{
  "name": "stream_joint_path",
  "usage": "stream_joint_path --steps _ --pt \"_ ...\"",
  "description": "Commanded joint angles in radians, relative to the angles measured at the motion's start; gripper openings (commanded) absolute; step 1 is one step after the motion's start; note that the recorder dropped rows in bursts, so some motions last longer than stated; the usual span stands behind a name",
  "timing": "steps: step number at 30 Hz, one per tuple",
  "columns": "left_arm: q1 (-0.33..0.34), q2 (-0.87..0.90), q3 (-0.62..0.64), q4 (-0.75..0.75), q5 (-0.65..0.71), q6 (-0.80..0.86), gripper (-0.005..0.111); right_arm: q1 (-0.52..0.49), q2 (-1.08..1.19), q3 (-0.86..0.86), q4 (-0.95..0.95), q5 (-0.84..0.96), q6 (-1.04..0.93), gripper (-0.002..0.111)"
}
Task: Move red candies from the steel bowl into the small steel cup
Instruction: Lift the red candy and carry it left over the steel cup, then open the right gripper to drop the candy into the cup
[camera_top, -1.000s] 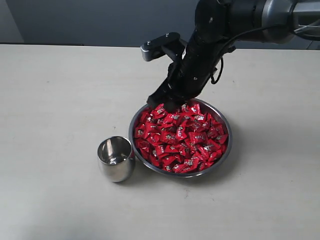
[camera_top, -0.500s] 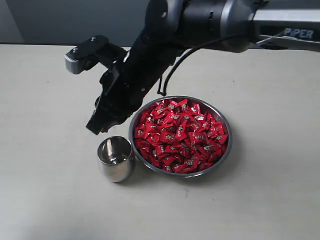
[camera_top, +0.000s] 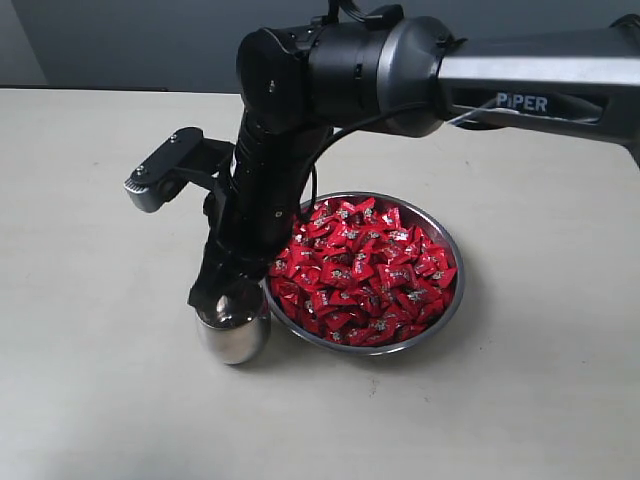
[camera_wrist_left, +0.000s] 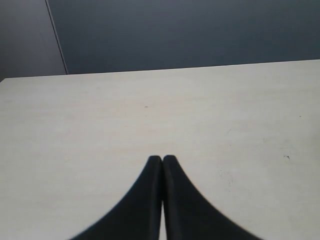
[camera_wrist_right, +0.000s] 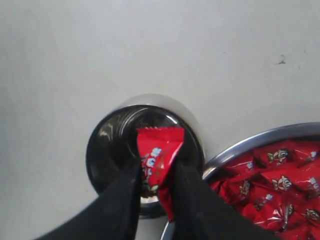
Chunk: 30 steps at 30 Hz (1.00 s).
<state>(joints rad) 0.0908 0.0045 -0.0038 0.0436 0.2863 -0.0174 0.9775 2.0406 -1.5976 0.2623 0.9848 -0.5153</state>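
The steel bowl (camera_top: 452, 290) sits mid-table, heaped with red candies (camera_top: 365, 270); its rim (camera_wrist_right: 260, 142) and some candies (camera_wrist_right: 270, 185) show in the right wrist view. The small steel cup (camera_top: 233, 340) stands just left of the bowl. My right gripper (camera_top: 222, 296) hangs directly over the cup's mouth (camera_wrist_right: 107, 150) and is shut on one red candy (camera_wrist_right: 157, 155), held upright between its fingers (camera_wrist_right: 125, 195). My left gripper (camera_wrist_left: 162, 159) is shut with nothing in it, over bare table, and does not appear in the exterior view.
The pale table (camera_top: 90, 200) stretches around bowl and cup. The right arm (camera_top: 340, 80) reaches across from the right, above the bowl's left rim. A dark wall (camera_top: 120, 40) runs behind the table's far edge.
The right arm swung from the bowl's far rim leftward, carrying a candy. Its gripper now sits over the cup's mouth.
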Motion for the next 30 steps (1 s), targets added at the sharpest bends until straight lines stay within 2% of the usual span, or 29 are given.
stream_joint_path --steps 1,4,8,10,12,21,23,26,30 --pt "-0.007 -0.004 0.004 0.001 -0.002 -0.003 0.0 0.001 -0.004 -0.005 -0.001 0.012 0.001 -0.001" --pt "-0.007 -0.004 0.004 0.001 -0.002 -0.003 0.0 0.001 -0.003 -0.005 0.014 0.016 0.001 0.006" --pt "-0.007 -0.004 0.004 0.001 -0.002 -0.003 0.0 0.001 -0.003 -0.005 0.022 0.016 0.001 0.029" --pt "-0.007 -0.004 0.004 0.001 -0.002 -0.003 0.0 0.001 -0.003 -0.005 0.022 0.019 0.001 0.034" --pt "-0.007 -0.004 0.004 0.001 -0.002 -0.003 0.0 0.001 -0.003 -0.005 0.022 0.021 0.012 0.035" --pt "-0.007 -0.004 0.004 0.001 -0.002 -0.003 0.0 0.001 -0.003 -0.005 -0.018 0.019 0.022 0.033" --pt "-0.007 -0.004 0.004 0.001 -0.002 -0.003 0.0 0.001 -0.003 -0.005 -0.049 0.004 0.042 0.025" --pt "-0.007 -0.004 0.004 0.001 -0.002 -0.003 0.0 0.001 -0.003 -0.005 -0.073 -0.03 0.06 -0.001" --pt "-0.007 -0.004 0.004 0.001 -0.002 -0.003 0.0 -0.001 -0.011 0.0 -0.173 -0.116 0.263 0.0"
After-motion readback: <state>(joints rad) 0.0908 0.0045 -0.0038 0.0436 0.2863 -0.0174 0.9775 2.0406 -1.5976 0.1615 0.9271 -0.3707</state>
